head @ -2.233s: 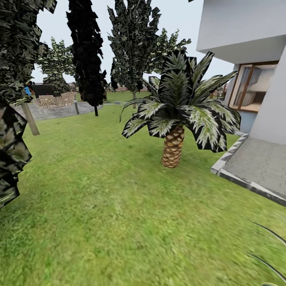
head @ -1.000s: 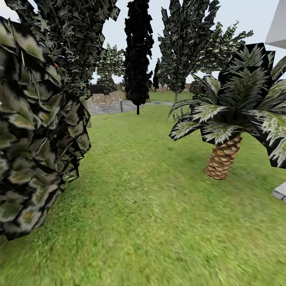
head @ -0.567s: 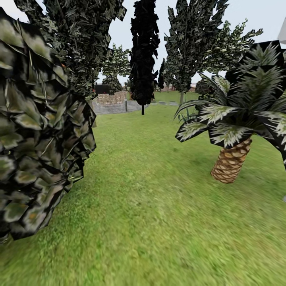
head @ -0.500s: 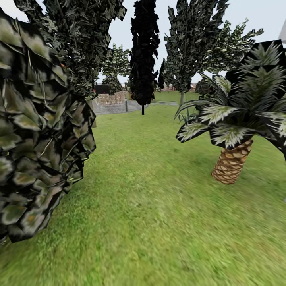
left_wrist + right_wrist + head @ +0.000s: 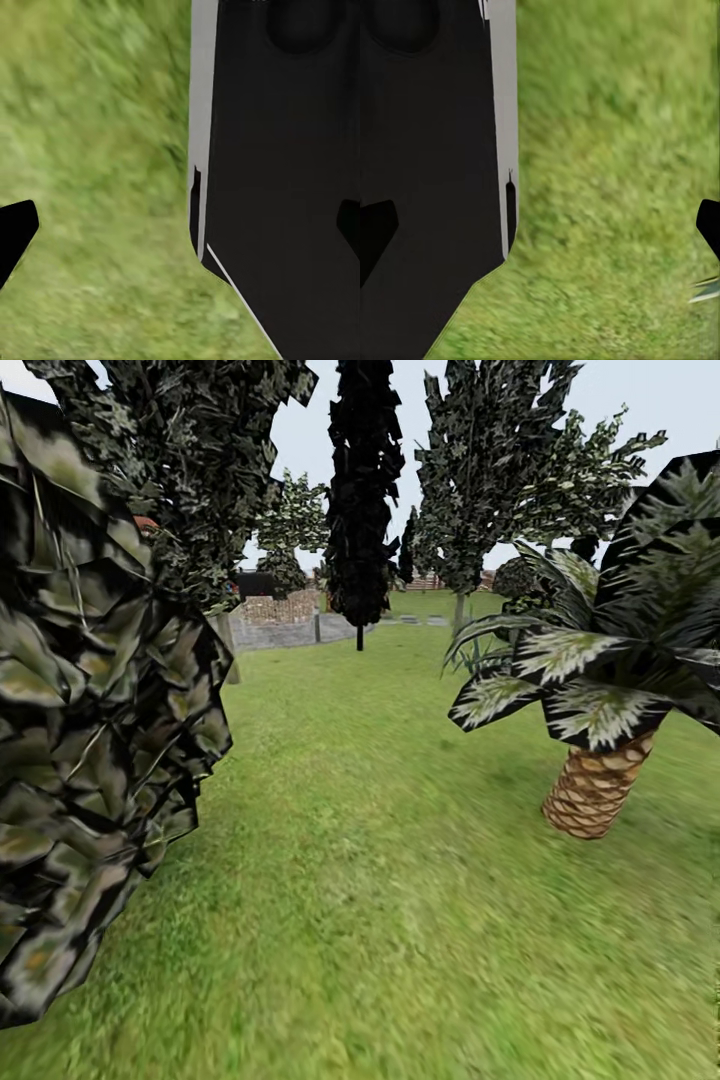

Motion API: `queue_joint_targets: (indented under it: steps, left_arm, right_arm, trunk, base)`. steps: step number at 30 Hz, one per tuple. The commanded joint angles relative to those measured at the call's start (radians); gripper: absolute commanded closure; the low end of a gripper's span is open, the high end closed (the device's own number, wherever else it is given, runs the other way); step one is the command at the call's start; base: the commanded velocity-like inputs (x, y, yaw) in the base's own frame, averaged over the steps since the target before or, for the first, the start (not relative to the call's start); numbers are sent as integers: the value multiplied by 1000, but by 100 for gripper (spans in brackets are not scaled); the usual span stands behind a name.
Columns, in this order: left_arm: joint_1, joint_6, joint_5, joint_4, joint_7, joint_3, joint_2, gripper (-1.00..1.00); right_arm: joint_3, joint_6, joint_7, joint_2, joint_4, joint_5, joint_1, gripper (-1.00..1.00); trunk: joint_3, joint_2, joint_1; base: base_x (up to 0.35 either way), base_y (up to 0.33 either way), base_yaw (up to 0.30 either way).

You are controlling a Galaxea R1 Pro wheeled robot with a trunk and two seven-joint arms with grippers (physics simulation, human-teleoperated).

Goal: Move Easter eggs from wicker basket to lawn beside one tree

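I am on the lawn (image 5: pixel 380 840) in the garden; the Easter eggs and the wicker basket are out of view. A tall leafy tree (image 5: pixel 458 610) stands far ahead, and another tree's trunk (image 5: pixel 229 650) rises behind the foliage at the left. In the left wrist view my left gripper (image 5: pixel 180 229) is open over grass, its dark fingertips (image 5: pixel 16 232) wide apart with nothing between them. My right gripper (image 5: pixel 540 229) is open the same way, with one fingertip (image 5: pixel 375 232) against my dark body.
Dense dark foliage (image 5: pixel 90 710) crowds the near left. A short palm with a scaly trunk (image 5: pixel 598 792) stands at the right. An all-black tree (image 5: pixel 362 510) stands ahead before a grey paved patch (image 5: pixel 290 630). Open grass runs between foliage and palm.
The whole view has shifted: the camera turned left and moved forward. The palm slid right and grew, the white house left the picture, and the left foliage now looms large.
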Motion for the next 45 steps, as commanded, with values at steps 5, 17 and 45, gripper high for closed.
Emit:
queue_joint_targets:
  steps: [5,17,45]
  left_arm:
    - [1,1,1,-2,-1,1,0,-100]
    - [1,1,1,-2,-1,1,0,-100]
    - [1,1,1,-2,-1,1,0,-100]
  right_arm:
    - [2,0,-1,1,2,0,-1,-100]
    - [0,0,-2,0,2,-1,-1,-100]
    - [1,0,-2,1,2,5,-1,-100]
  trunk:
    - [-1,0,1]
    - [-1,0,1]
    - [-1,0,1]
  base:
    - [333,0,-287]
    - [333,0,-56]
    - [333,0,32]
